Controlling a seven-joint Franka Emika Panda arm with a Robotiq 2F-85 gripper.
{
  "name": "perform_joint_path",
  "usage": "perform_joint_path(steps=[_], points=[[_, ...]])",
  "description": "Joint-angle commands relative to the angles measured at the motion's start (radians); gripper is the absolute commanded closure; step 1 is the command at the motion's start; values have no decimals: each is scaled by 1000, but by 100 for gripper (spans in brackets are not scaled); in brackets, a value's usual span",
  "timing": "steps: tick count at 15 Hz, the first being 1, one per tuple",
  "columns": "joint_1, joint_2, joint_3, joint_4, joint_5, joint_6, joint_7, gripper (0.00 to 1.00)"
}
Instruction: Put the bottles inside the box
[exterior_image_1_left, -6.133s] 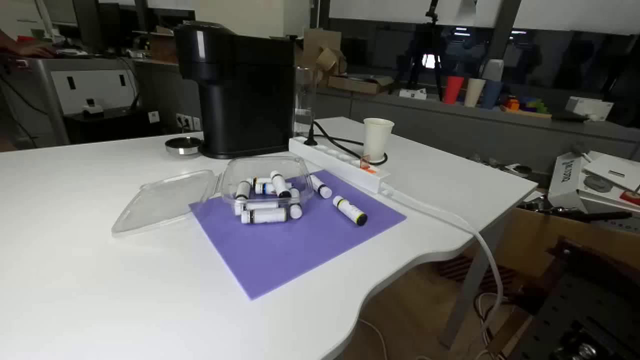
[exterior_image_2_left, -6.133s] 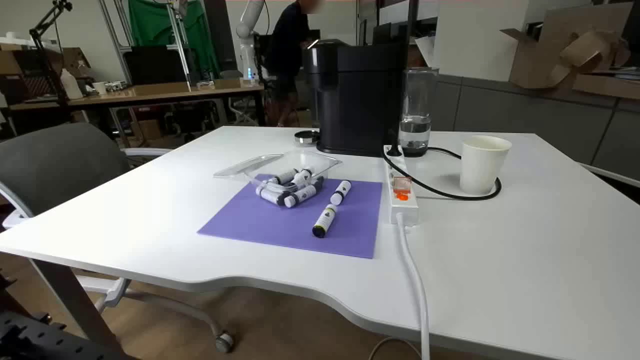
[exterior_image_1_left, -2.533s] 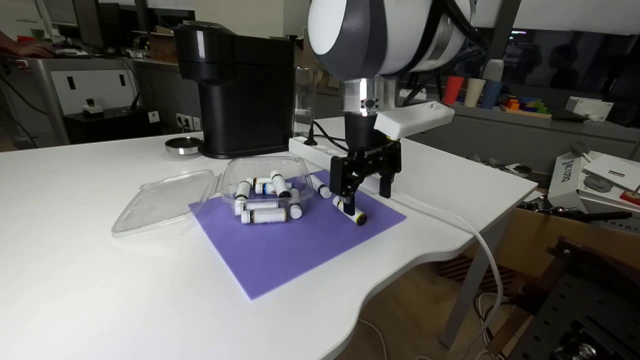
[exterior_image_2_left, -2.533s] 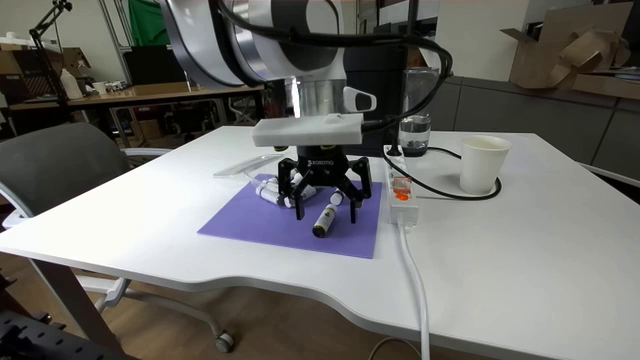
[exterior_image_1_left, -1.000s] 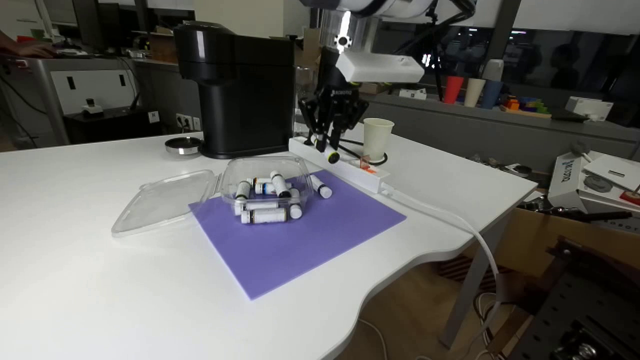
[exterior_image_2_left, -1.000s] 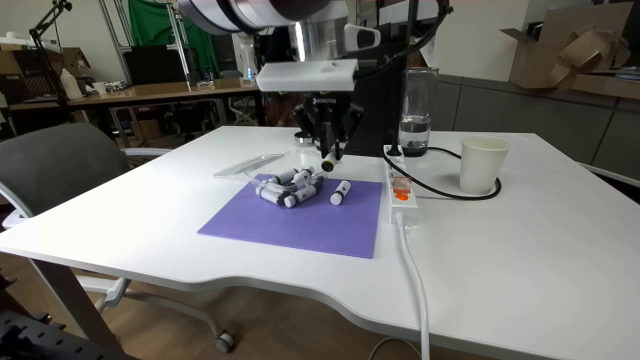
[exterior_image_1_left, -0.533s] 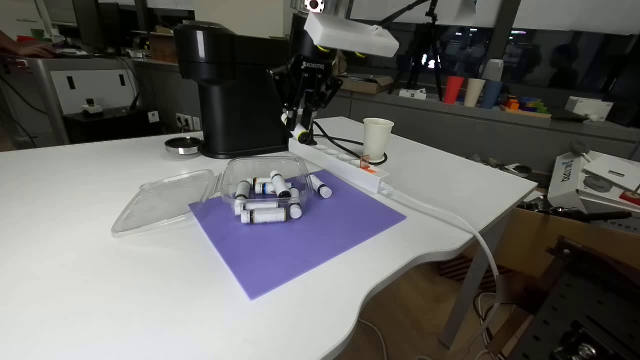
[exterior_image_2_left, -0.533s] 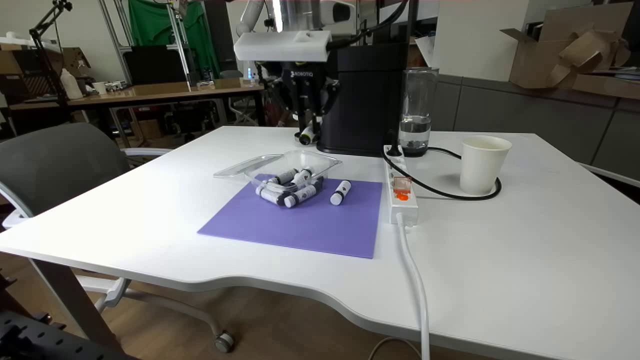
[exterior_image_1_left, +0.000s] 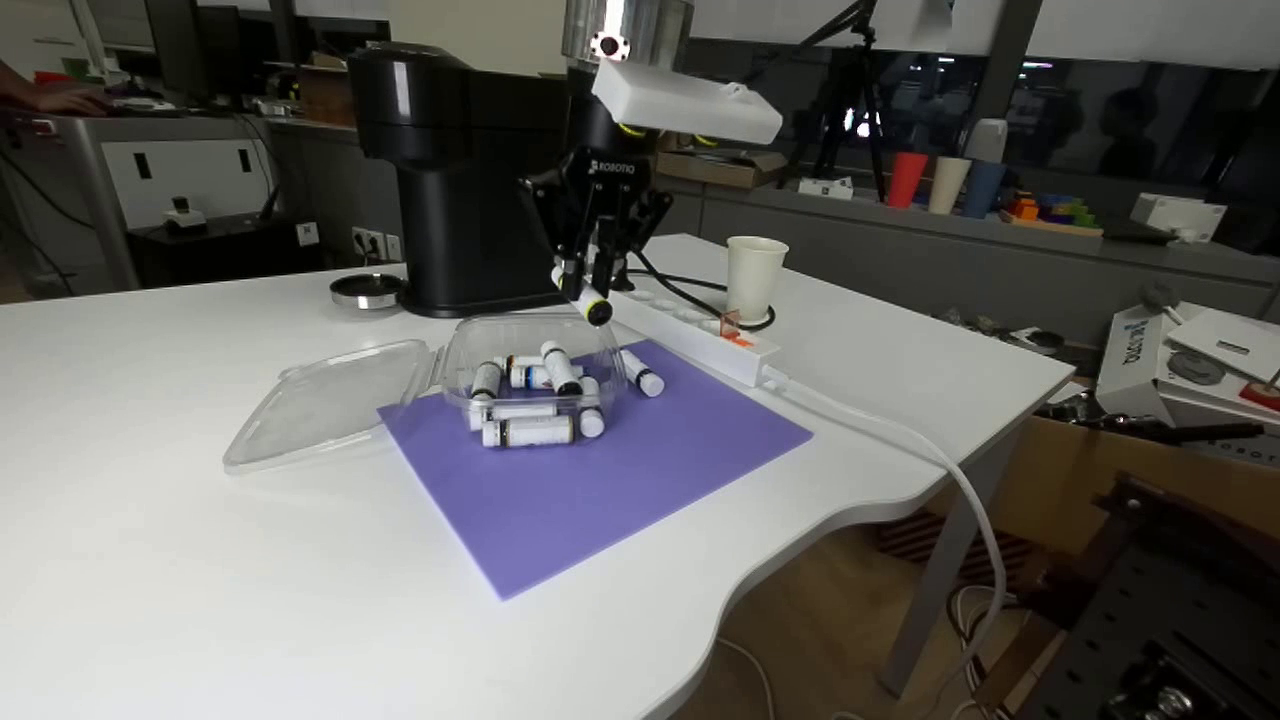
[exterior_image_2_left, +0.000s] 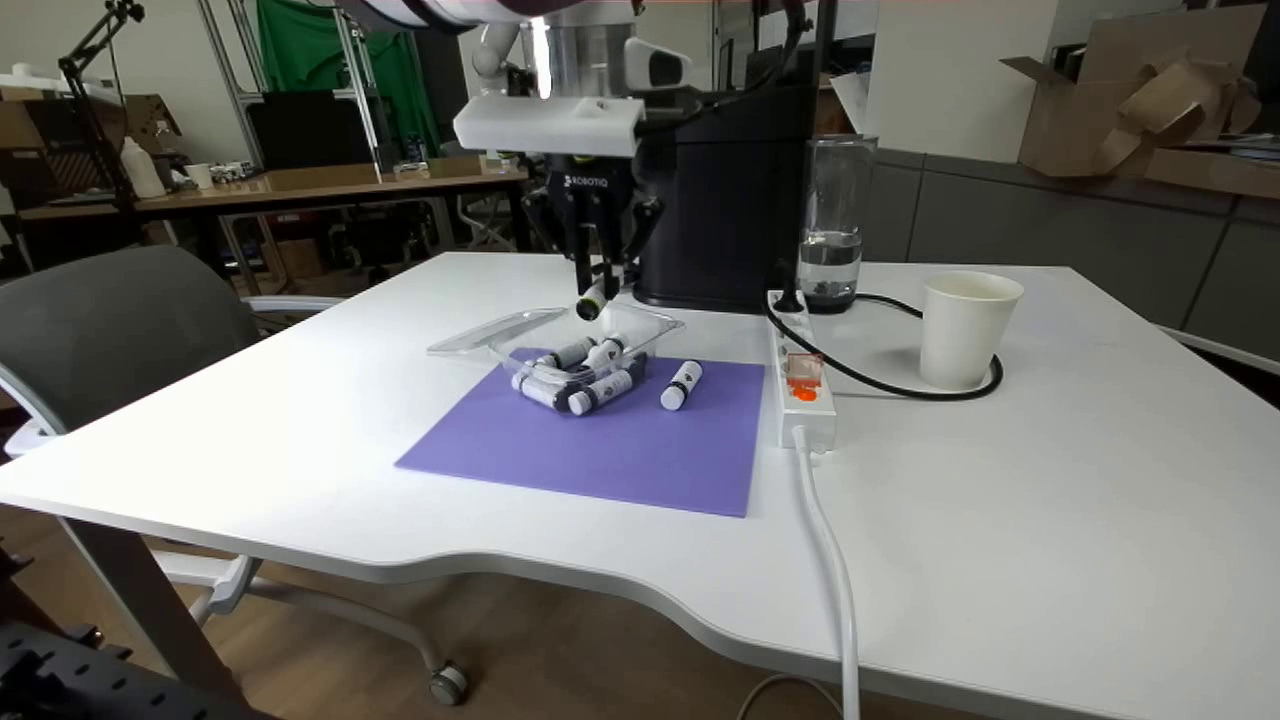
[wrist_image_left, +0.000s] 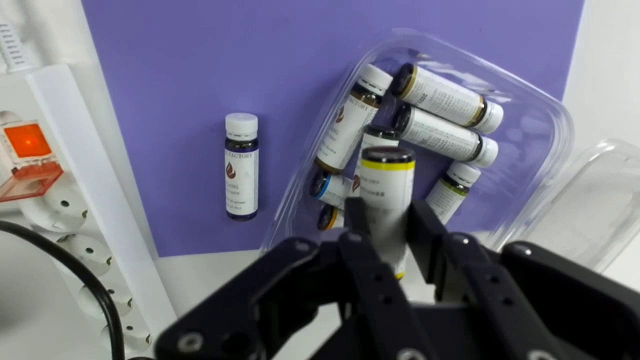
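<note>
Between close-set jaws, one yellow-banded bottle (wrist_image_left: 387, 207)

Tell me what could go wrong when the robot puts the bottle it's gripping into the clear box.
The held bottle could roll off the bottles already inside, which lie jumbled at different angles. One end of it sticks out past the gripper, so it might clip the box at the rim on the way in. And a loose bottle lies on its side on the purple mat, so a nudge could set it rolling.

The screw-studded jaws are black, the wrist (exterior_image_2_left: 583, 60) silver.
</note>
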Motion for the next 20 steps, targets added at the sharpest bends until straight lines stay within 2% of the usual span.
perform_joint_path(steps=[1, 13, 14, 15, 16, 20], points=[[-2, 40, -4, 23, 3, -16, -26, 93], [-3, 114, 3, 41, -9, -5, -29, 93], [-1, 115, 2, 44, -11, -7, -26, 49], [0, 114, 3, 47, -10, -8, -23, 48], [0, 113, 3, 48, -9, -9, -22, 43], [-1, 85, 9, 46, -3, -13, -20, 15]])
